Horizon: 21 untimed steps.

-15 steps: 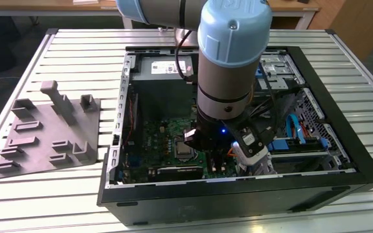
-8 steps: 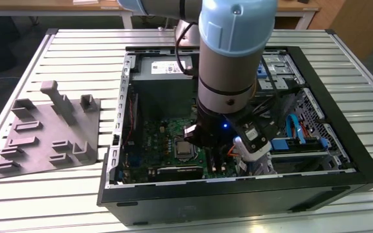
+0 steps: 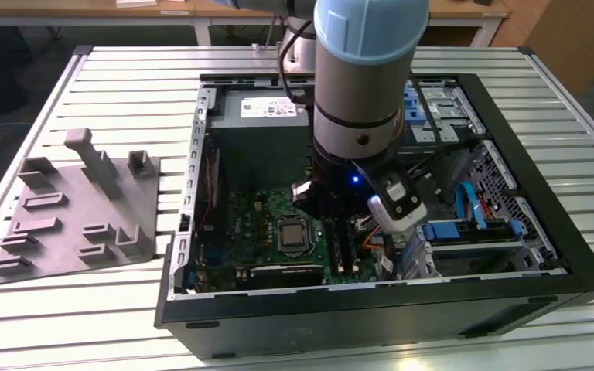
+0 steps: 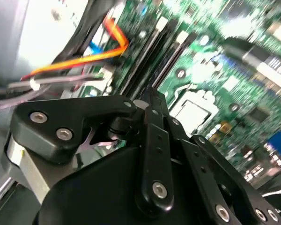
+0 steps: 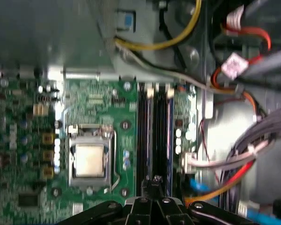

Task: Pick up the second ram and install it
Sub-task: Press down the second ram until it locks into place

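**Exterior view.** You are looking at the gripper [image 3: 324,218] reaching down inside the case [image 3: 380,303], over the slots [image 3: 345,246] beside the processor [image 3: 293,236]. The tray [image 3: 70,224] is lying on the table [image 3: 121,69] with no stick in it.

**Second wrist view.** The fingers [image 4: 155,117] are pressing together just above the slots. You cannot tell whether a board edge is sitting between them.

**First wrist view.** The ram [image 5: 158,136] is probably the dark strip standing in the slot in line with the fingertips, though this is uncertain. Its long axis is running along the slot, pointing away from the gripper toward the yellow cable [image 5: 178,40].

**Handling, as a judgement.** It is light, stiff, thin and fragile. You are best gripping the bare long edges, mid-length, and keeping it upright.
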Each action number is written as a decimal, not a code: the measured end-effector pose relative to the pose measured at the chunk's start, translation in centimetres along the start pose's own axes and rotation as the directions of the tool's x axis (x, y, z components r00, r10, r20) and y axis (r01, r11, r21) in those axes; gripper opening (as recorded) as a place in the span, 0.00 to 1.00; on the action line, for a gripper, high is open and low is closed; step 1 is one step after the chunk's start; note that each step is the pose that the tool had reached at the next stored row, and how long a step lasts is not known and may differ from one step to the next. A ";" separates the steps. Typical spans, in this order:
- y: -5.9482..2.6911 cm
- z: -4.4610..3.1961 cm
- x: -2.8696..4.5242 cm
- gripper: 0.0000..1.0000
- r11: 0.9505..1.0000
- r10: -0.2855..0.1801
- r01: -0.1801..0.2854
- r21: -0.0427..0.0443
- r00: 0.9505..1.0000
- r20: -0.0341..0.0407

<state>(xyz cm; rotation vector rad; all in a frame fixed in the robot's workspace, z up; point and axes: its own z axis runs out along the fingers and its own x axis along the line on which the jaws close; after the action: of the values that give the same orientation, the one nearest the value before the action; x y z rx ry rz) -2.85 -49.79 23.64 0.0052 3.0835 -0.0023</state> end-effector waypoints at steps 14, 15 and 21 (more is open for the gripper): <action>1.28 -3.24 -0.21 0.10 1.000 0.000 0.000 0.001 1.000 0.000; 1.28 -3.49 -0.22 0.10 1.000 0.000 0.000 0.001 1.000 0.000; 1.28 -3.93 -0.25 0.10 1.000 0.000 0.000 0.001 1.000 0.000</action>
<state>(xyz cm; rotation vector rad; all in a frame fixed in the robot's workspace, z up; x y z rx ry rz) -2.82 -48.51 27.58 0.0052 3.0834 -0.0033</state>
